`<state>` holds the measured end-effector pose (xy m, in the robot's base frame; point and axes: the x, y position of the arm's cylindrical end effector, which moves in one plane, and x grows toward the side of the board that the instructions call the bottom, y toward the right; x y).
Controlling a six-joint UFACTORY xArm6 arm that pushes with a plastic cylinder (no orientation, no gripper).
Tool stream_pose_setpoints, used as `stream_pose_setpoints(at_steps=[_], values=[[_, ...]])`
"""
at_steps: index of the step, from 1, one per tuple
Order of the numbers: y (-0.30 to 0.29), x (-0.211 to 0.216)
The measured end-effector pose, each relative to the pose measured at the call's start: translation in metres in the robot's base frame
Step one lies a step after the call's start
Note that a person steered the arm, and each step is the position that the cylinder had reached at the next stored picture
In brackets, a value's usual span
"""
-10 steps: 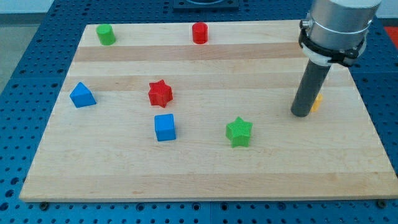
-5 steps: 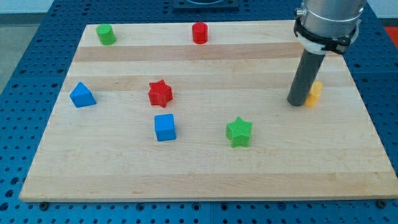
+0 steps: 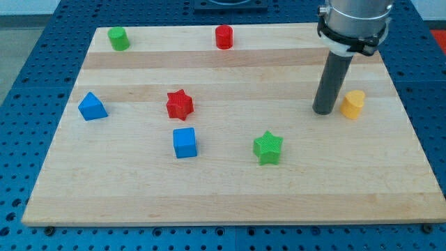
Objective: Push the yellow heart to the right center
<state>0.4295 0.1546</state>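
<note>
- The yellow heart (image 3: 352,104) sits at the view's right, about halfway up the counter (image 3: 223,195), with a strip of bare wood between it and the right edge.
- My tip (image 3: 323,111) rests on the wood just to the left of the yellow heart, with a narrow gap showing between them.
- There are no jaws on this arm, only the dark rod, so nothing is gripped.
- The green star (image 3: 267,147) lies below and to the left of the tip, well apart from it.
- The red star (image 3: 179,104), blue cube (image 3: 185,142) and blue triangle (image 3: 92,107) stand in the left half.
- The green cylinder (image 3: 118,38) and red cylinder (image 3: 223,36) stand near the top edge.
- The counter is pale striped wood lying on a blue perforated base (image 3: 21,104).
</note>
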Motion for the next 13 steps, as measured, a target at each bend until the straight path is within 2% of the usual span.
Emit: stream_pose_setpoints(at_steps=[3,6,13], values=[[0.000,-0.019],[0.024,-0.008],[0.032,0.000]])
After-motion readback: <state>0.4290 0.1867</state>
